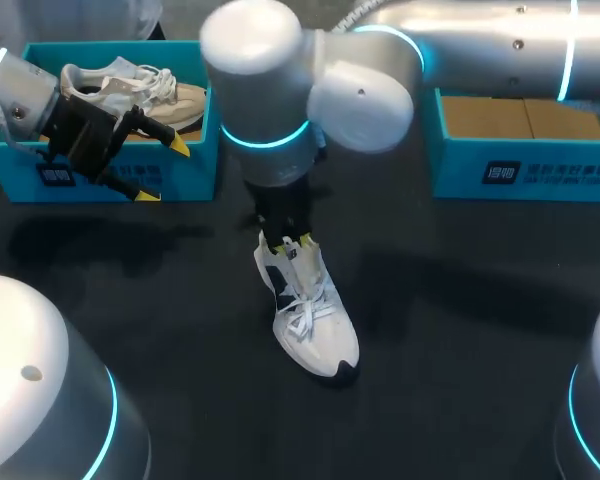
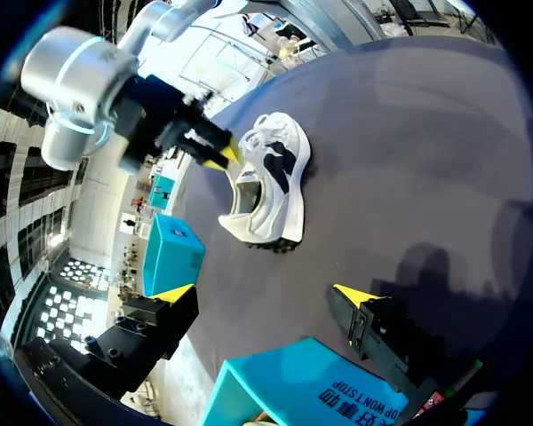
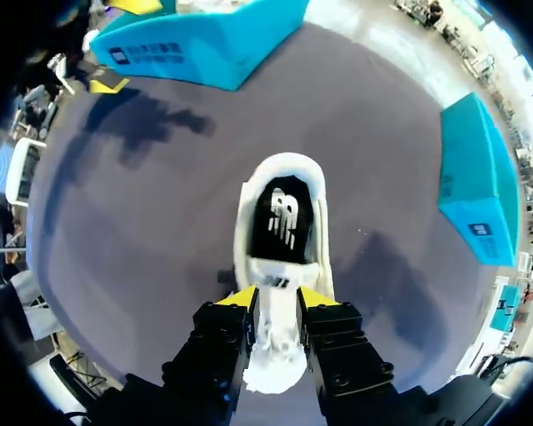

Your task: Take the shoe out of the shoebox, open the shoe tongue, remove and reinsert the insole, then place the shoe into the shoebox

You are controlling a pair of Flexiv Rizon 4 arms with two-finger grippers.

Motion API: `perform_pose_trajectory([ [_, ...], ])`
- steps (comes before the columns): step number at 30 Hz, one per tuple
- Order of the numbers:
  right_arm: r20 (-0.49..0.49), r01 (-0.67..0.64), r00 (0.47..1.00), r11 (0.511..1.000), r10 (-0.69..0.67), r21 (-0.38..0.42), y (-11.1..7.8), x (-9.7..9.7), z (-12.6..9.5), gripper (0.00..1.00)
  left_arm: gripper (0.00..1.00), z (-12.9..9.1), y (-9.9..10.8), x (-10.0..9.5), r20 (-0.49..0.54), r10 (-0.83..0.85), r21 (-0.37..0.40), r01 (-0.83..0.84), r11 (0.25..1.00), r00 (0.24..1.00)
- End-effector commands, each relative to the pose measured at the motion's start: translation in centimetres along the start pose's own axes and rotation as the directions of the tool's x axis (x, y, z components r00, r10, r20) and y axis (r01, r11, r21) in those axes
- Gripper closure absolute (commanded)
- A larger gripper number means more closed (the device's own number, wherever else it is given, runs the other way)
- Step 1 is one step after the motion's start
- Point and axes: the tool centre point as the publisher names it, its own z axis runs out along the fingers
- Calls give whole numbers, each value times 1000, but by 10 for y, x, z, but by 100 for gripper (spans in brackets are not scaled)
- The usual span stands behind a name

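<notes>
The white shoe (image 1: 315, 320) is seen on the table (image 1: 460, 300) at centre, its long axis lined up with the right gripper (image 3: 277, 298). That gripper's jaws appear pinched on the tongue (image 3: 275, 330). The left gripper (image 1: 165, 170), spread wide, is stationed well apart by a shoebox (image 1: 195, 172).

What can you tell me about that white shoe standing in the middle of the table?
The white lace-up sneaker has dark side panels, white laces and a black insole showing inside. It stands upright on its sole on the dark table, toe toward the robot. The right gripper seems to pinch its tongue.
</notes>
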Motion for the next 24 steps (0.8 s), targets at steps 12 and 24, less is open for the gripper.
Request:
perform_pose_trajectory([
  [12,2,220,976,974,-220,-61,6,-6,-43,7,0,0,-1,0,-3,0,-3,0,1000,1000],
  [24,4,518,855,853,-519,-57,5,-16,-53,0,0,0,-1,0,-3,0,-3,0,1000,1000],
])
